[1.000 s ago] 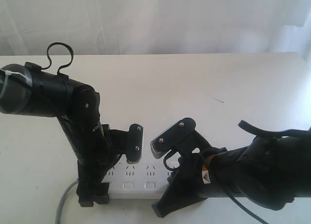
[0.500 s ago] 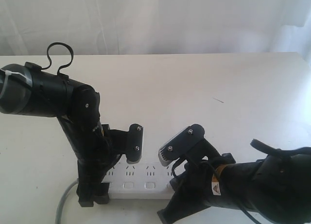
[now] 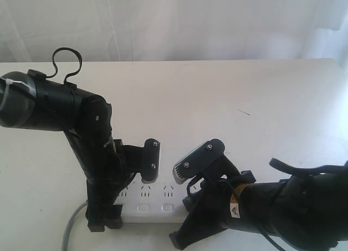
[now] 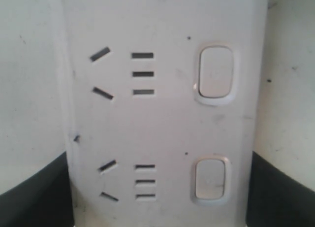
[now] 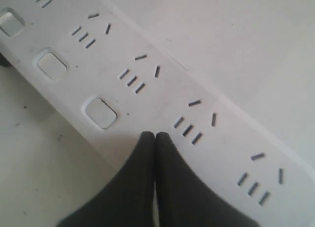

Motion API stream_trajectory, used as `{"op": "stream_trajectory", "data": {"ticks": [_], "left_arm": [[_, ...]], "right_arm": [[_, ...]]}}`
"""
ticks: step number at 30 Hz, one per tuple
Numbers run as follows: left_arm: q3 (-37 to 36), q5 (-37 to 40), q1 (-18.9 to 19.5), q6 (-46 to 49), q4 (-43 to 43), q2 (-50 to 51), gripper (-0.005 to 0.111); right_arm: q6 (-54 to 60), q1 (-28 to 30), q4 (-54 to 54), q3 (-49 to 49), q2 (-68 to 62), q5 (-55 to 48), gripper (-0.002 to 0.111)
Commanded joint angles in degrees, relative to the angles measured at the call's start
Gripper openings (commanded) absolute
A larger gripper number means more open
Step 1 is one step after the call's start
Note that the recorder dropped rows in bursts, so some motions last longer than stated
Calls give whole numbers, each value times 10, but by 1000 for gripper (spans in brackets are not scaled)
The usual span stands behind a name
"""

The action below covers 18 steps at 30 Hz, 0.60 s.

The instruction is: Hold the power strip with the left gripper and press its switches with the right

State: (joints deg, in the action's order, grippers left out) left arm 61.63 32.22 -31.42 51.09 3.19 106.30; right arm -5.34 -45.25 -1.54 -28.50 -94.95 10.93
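Squarely, left pincer clamping power strip; right pincer closed, near a switch

We took it for a robotics lab: a left robot arm and a right robot arm reached over a plain white table, with a white curtain hung behind it.

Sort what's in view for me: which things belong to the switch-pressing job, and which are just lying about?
Job:
power strip, gripped at its edges by the left gripper
its switches
right gripper, fingers closed, tips on the strip

Just there:
the strip's grey cord, not handled
white table
pale curtain behind
small dark mark on the table
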Motion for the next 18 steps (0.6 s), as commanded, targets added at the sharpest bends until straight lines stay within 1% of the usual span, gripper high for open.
{"op": "stream_trajectory", "data": {"ticks": [1, 9, 18], "left_arm": [[-16, 22, 0, 1, -22, 25, 0], [-16, 20, 0, 1, -22, 25, 0], [-16, 20, 0, 1, -22, 25, 0]], "right_arm": [[-4, 3, 0, 18, -70, -106, 0], [-14, 3, 3, 18, 5, -86, 0], [-14, 3, 3, 18, 164, -19, 0]]}}
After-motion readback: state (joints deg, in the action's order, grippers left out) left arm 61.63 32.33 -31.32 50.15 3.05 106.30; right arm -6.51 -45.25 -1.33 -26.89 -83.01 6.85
